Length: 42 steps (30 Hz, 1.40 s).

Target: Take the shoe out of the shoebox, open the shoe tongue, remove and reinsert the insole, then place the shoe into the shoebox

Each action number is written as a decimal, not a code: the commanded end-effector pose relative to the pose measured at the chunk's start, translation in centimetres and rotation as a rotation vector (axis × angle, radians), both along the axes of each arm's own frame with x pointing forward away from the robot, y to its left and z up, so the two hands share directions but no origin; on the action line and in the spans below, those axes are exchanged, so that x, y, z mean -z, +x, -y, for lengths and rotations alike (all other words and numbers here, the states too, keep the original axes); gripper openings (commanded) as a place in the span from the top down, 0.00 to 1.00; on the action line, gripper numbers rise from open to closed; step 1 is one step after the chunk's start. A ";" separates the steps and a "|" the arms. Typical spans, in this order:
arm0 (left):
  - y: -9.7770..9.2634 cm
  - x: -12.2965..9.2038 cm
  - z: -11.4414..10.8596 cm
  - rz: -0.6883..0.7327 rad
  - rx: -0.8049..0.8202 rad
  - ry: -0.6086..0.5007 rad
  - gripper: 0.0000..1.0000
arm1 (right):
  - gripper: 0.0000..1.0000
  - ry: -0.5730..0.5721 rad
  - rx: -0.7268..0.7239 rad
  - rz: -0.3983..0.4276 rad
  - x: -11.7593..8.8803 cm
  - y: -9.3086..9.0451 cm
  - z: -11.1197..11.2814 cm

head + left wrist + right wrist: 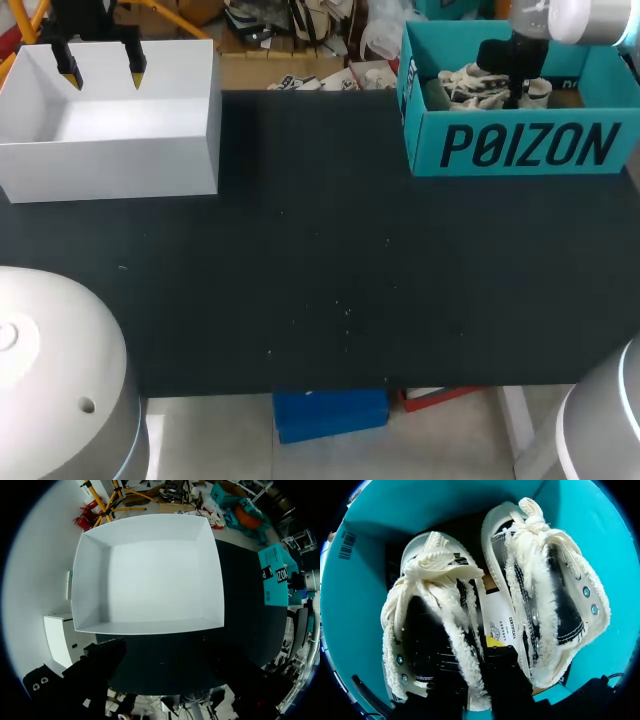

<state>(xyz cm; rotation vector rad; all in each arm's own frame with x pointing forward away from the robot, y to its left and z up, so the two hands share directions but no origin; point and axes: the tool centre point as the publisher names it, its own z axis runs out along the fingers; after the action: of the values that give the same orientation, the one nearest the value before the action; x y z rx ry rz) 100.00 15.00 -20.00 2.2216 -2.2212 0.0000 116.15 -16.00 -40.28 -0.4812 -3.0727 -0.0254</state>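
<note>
A teal shoebox [520, 150] stands at the back right of the black table and holds a pair of black shoes [470, 85] with frayed cream edges and laces. My right gripper [515, 95] reaches down into the box. In the right wrist view the two shoes lie side by side, and my right gripper [472, 680] is shut on the frayed side wall of one shoe [427, 610], one dark finger inside its opening and one outside. The other shoe [545, 595] lies beside it, untouched. My left gripper [102, 72] hangs open over the white box, holding nothing.
An open white box [110, 165] sits at the back left, its inside [150, 575] bare. A white card [497, 615] lies between the shoes. The teal box [275, 575] shows far off in the left wrist view.
</note>
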 end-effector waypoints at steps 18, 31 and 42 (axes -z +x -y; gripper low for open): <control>0.0 0.0 0.0 0.000 0.000 0.000 0.00 | 1.00 -0.027 -0.038 0.045 -6.3 0.4 0.0; 0.0 0.0 0.0 0.000 0.000 0.000 0.00 | 1.00 -0.078 -0.017 0.066 -14.9 1.2 0.4; 0.0 0.0 0.0 0.000 0.000 0.000 0.00 | 1.00 -0.122 -0.015 0.065 -22.0 -0.7 0.0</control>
<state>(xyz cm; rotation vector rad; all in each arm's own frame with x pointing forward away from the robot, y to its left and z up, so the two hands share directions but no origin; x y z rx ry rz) 100.00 15.01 -20.00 2.2217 -2.2210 0.0001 116.96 -16.43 -23.03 -0.4680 -3.1382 0.1331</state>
